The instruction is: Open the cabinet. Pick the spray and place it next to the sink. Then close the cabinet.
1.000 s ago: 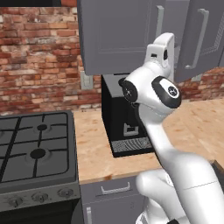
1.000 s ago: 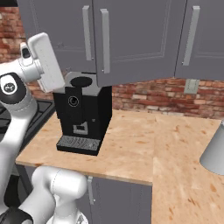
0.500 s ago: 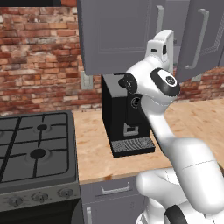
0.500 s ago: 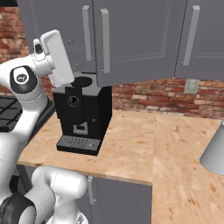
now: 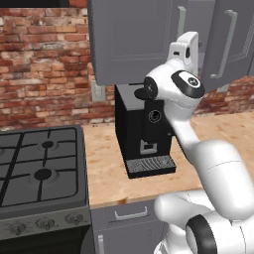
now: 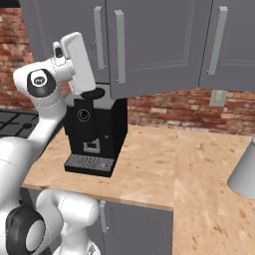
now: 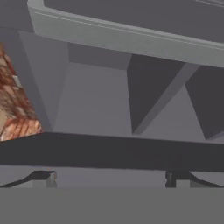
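- The gripper (image 7: 109, 175) shows in the hand view as two dark tips set wide apart, holding nothing; it looks up at grey panels from below.
- In the base views the white hand (image 6: 74, 60) is raised in front of the cabinet (image 6: 149, 45), near its lower edge and just above the coffee machine (image 6: 94, 132).
- The right cabinet door is partly open, the left one shut; the long handles (image 6: 119, 47) stand to the right of the hand in the right base view, close but not touched.
- The spray is hidden, presumably behind those doors.
- Judged stage: the approach to the handle, with the first step of the task not yet done.
- Risk: the hand sits low under the door edge, so a straight rise could knock the cabinet bottom rather than meet a handle.
- Risk: the coffee machine is right beneath the wrist; a dip or swing could bump it on the counter (image 6: 164, 164).
- Risk: closing beside a handle instead of around it would leave the door unmoved.
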